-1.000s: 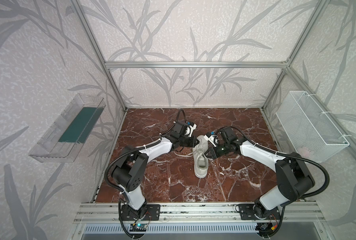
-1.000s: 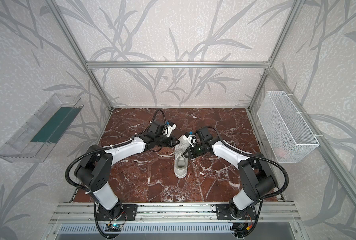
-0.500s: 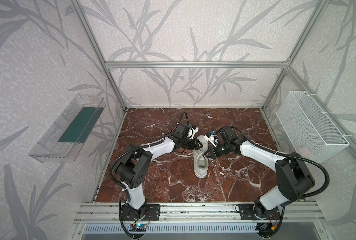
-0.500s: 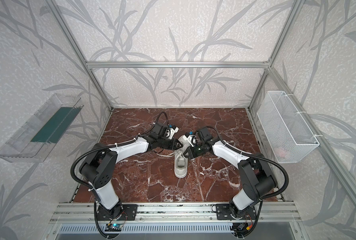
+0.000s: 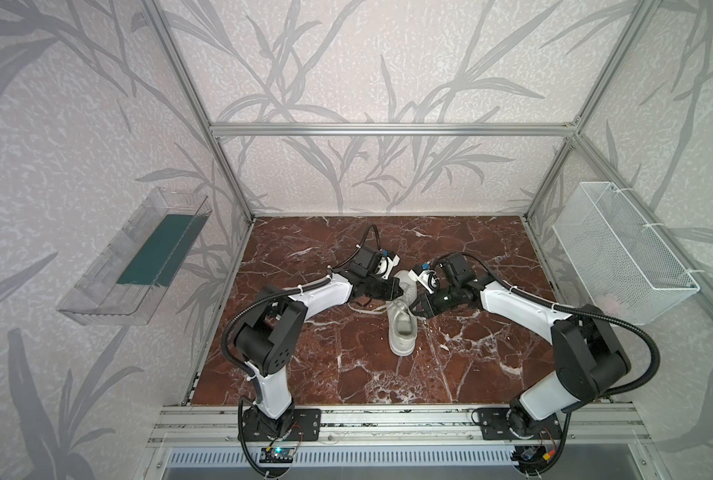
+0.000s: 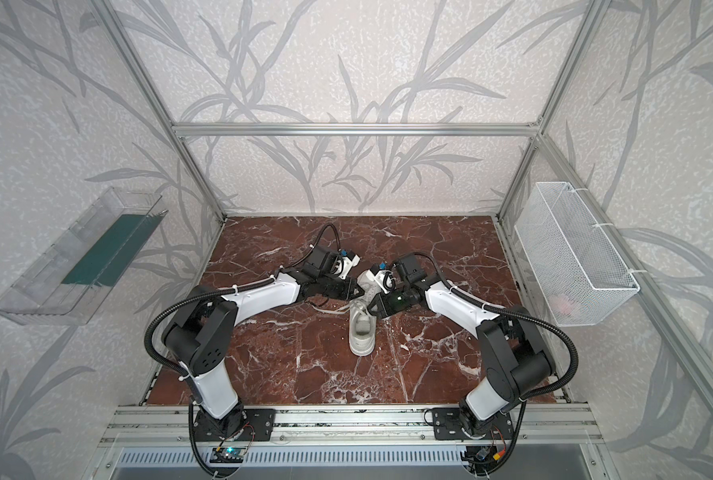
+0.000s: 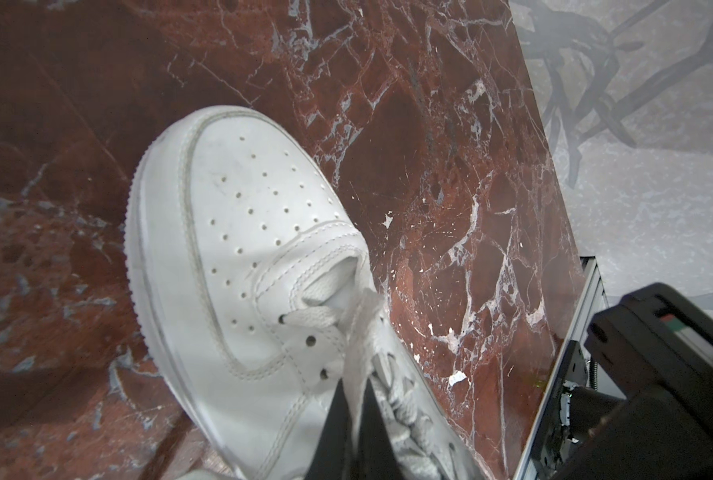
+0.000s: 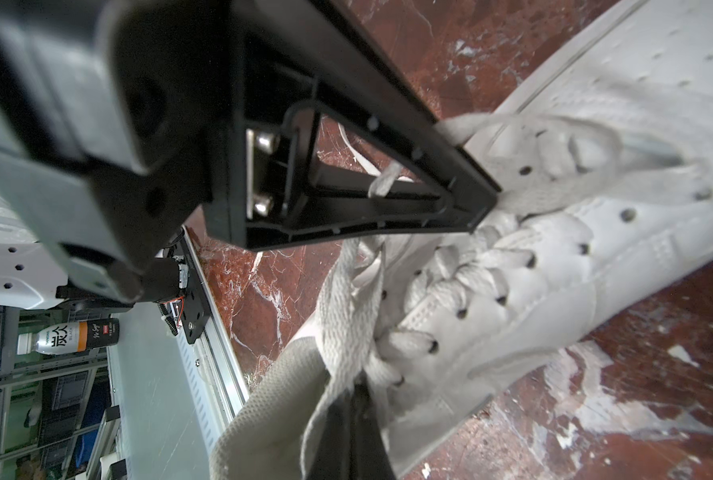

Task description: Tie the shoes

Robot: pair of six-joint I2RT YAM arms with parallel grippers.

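A: State of the left gripper (image 7: 354, 388)?
B: Closed. It pinches one flat lace (image 7: 361, 332) strand over the front eyelets of the sneaker (image 7: 238, 232).
A: And the right gripper (image 8: 357, 399)?
B: Closed too, with a lace strand clamped between its fingers at the tongue end of the lacing. The two tips sit close together, coming in from opposite sides of the shoe.
A: Where's the shoe?
B: In both top views it sits flat on its sole near the middle of the marble tabletop (image 5: 471, 374), toe to the back wall, heel to the arm bases. A slack strand (image 5: 363, 309) lies on the marble on the left arm's side.
A: Anything else?
B: Wire basket (image 5: 621, 257) on the right wall and clear tray (image 5: 130, 266) on the left wall, both well apart from the shoe.
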